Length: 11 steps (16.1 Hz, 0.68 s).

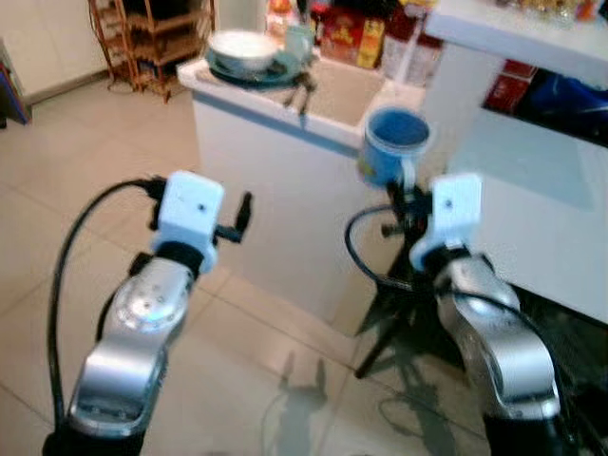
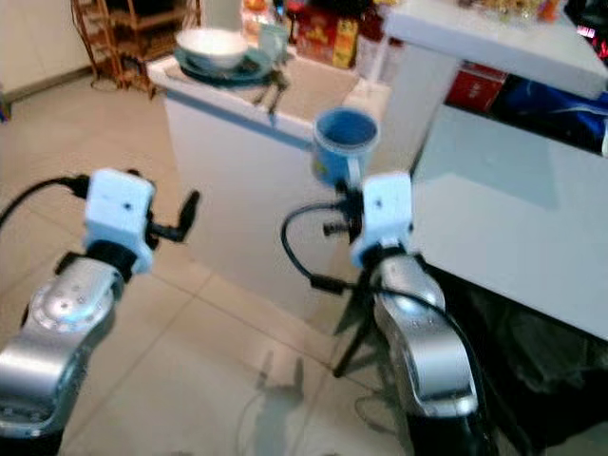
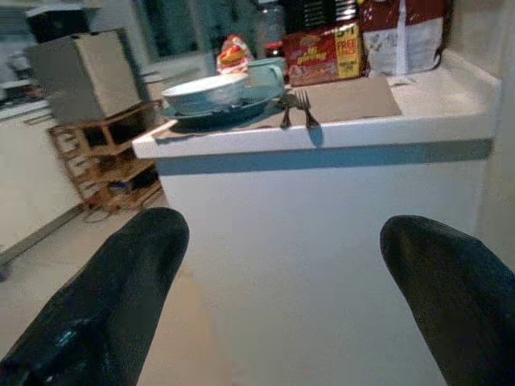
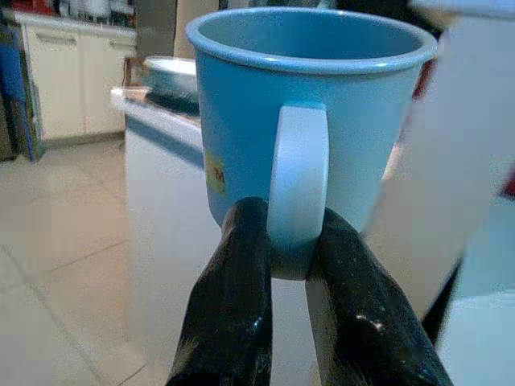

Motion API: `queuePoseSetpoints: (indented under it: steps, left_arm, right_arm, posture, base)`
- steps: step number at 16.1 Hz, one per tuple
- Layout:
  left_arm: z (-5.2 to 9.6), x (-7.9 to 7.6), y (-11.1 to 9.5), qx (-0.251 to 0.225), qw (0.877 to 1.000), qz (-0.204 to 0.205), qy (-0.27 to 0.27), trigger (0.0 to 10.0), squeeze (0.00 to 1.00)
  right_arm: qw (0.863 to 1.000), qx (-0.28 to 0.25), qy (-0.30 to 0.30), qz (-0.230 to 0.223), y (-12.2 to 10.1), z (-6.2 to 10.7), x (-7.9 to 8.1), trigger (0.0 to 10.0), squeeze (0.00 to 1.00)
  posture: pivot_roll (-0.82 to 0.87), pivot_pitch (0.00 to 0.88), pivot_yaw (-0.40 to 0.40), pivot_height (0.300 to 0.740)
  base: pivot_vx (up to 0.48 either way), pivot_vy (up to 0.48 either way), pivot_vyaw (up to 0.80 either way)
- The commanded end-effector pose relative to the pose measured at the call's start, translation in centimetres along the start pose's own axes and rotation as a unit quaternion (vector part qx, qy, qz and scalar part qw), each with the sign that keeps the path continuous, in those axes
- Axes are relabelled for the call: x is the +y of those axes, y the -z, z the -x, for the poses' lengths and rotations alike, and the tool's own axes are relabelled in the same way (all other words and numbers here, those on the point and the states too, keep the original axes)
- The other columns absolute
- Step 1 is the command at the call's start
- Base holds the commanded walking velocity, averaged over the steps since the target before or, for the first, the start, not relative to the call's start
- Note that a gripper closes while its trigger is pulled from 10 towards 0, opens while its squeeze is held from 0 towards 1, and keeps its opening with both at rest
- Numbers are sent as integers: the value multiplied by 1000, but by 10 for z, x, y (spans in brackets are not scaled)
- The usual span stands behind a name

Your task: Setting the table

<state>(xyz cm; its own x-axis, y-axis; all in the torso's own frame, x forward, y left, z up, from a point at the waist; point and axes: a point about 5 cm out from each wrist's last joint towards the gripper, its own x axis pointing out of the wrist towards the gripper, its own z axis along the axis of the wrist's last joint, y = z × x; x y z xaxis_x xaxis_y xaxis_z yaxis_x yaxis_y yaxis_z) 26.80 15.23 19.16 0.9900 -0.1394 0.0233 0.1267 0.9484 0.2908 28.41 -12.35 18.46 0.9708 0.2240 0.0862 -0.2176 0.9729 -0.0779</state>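
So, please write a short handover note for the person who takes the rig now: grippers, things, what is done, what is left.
Right gripper: shut on the handle of the blue mug, held upright in the air before the white counter.
Left gripper: open, empty, facing the counter's side.
On the counter: bowl on a dark plate, two forks beside a brown mat, a pale cup behind.
Done: mug picked up.
Left: set the mug on the white table at the right.

The word "FREE" stands on the red-and-yellow box (image 3: 323,55) on the counter (image 3: 451,121).
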Motion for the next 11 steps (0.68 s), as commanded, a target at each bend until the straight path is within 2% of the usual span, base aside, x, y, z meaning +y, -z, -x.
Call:
queuePoseSetpoints:
  steps: [1, 6, 11]
  left_arm:
    - [-1, -8, -4, -5, 1000, 1, 11, 10000, 0]
    - [-7, -6, -6, -9, 1000, -8, 11, 10000, 0]
    - [-11, -7, -8, -13, 1000, -14, 17, 10000, 0]
  right_arm:
    - [1000, 12, 27, 10, 6, 3, -11, 10000, 0]
    - [999, 10, 37, 9, 4, 2, -19, 10000, 0]
    - [998, 0, 64, 11, 2, 0, -25, 10000, 0]
  posture:
    - [-15, 35, -65, 740]
    - [-33, 27, -35, 740]
    - [-32, 33, -24, 740]
  base:
    - [0, -480, 0]
    - [0, -480, 0]
    - [0, -480, 800]
